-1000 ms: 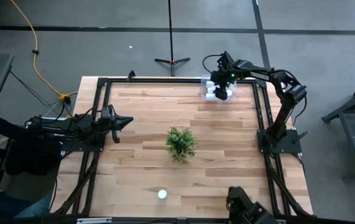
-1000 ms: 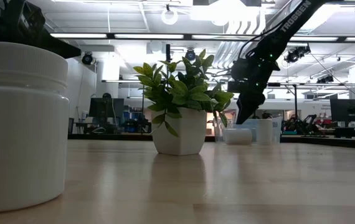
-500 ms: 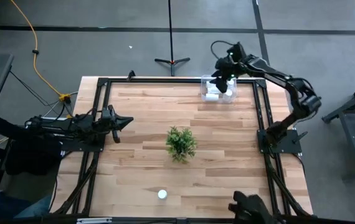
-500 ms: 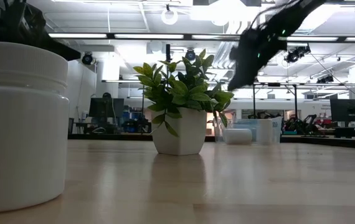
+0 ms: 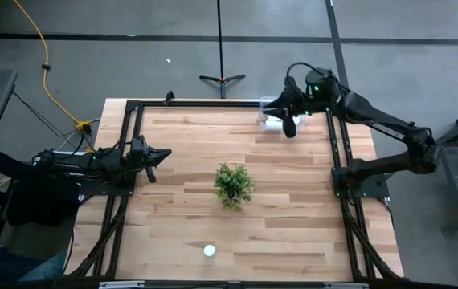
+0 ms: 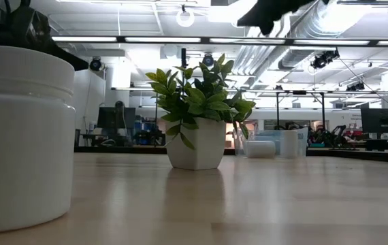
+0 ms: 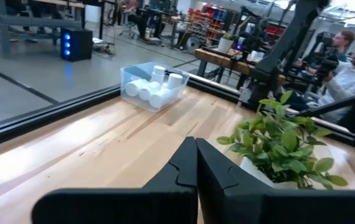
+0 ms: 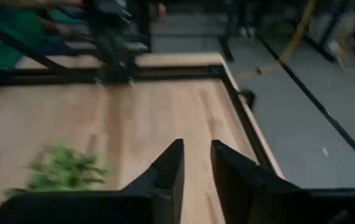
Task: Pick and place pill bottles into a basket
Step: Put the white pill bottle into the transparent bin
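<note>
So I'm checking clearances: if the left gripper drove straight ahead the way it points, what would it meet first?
Probably the potted plant, just off the line of the shut left gripper; the basket lies farther off to the side. Depth is uncertain.

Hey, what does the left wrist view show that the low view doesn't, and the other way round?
Only the left wrist view shows seated people beyond the table. Only the low view shows the lone white cylindrical plastic pill bottle standing close to the camera. Both share the left gripper, fingers shut, the white bottles inside the clear rectangular plastic bin, the small green potted plant and the pale wooden table.
</note>
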You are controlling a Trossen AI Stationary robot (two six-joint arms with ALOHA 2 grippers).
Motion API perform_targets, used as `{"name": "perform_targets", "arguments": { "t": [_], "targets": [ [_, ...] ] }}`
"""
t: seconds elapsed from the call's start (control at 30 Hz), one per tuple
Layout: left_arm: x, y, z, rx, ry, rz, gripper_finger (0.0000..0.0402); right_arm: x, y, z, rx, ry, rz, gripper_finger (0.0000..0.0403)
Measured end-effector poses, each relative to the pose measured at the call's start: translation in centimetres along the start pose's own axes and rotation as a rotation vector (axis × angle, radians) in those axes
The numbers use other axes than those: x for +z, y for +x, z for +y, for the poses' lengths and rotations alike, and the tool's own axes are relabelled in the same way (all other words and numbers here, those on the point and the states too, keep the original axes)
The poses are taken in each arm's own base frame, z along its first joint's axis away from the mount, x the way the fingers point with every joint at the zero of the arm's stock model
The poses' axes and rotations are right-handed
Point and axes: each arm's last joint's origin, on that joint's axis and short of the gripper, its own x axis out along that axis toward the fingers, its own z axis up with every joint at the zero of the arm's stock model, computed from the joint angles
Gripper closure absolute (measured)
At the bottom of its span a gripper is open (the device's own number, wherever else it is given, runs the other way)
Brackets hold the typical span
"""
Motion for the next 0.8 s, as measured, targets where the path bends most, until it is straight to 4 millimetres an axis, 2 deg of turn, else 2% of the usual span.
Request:
{"name": "perform_targets", "arguments": {
  "t": [0.1,0.17,0.27,0.37,0.57,0.8],
  "targets": [
    [0.0,0.0,0.0,0.005,0.002,-0.002,0.0373,0.5,-0.5,1.6,0.039,0.010,-0.069,0.0361],
    [0.0,0.0,0.0,0.007,0.009,0.004,0.0380,-0.4,-0.5,2.8,0.061,0.035,-0.173,0.0380],
    [-0.1,0.0,0.0,0.006,0.009,0.012,0.0380,-3.5,-0.1,4.5,0.083,0.084,-0.339,0.0399],
    [-0.2,0.0,0.1,0.006,0.009,0.017,0.0378,-7.3,-0.5,5.6,0.025,0.166,-0.373,0.0394],
    [-0.2,0.0,0.1,0.009,0.010,0.017,0.0377,-12.1,-3.9,6.9,-0.019,0.256,-0.354,0.0393],
    [-0.2,0.0,0.0,0.000,0.009,0.021,0.0379,-14.4,-7.8,8.3,-0.006,0.270,-0.342,0.0400]
  ]
}}
